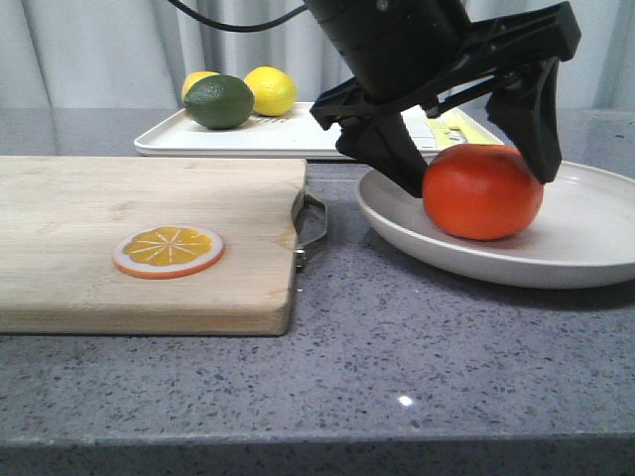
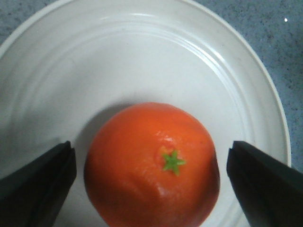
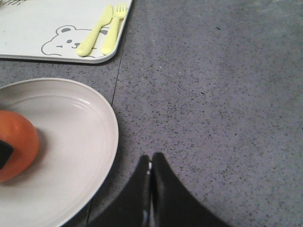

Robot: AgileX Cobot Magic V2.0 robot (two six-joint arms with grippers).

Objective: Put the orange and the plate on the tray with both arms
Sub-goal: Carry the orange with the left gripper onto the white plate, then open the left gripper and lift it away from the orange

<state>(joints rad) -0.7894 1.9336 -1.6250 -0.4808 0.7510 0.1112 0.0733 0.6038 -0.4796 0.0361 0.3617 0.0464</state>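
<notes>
The orange (image 1: 482,192) sits on the off-white plate (image 1: 585,248), on the plate's left part. My left gripper (image 1: 483,182) is open, its fingers straddling the orange, one on each side. In the left wrist view the orange (image 2: 151,165) lies between the open gripper's (image 2: 149,151) fingers with a small gap on each side, on the plate (image 2: 142,56). The white tray (image 1: 298,134) lies behind the plate. My right gripper (image 3: 151,158) is shut and empty over the counter beside the plate (image 3: 71,142). The orange (image 3: 16,142) and the tray (image 3: 28,23) with its bear drawing show there too.
A wooden cutting board (image 1: 119,248) with a metal handle lies to the left, an orange slice disc (image 1: 168,251) on it. Two lemons (image 1: 270,90) and a lime (image 1: 218,101) sit on the tray's left part. Yellow-green utensils (image 3: 102,30) lie on its right end.
</notes>
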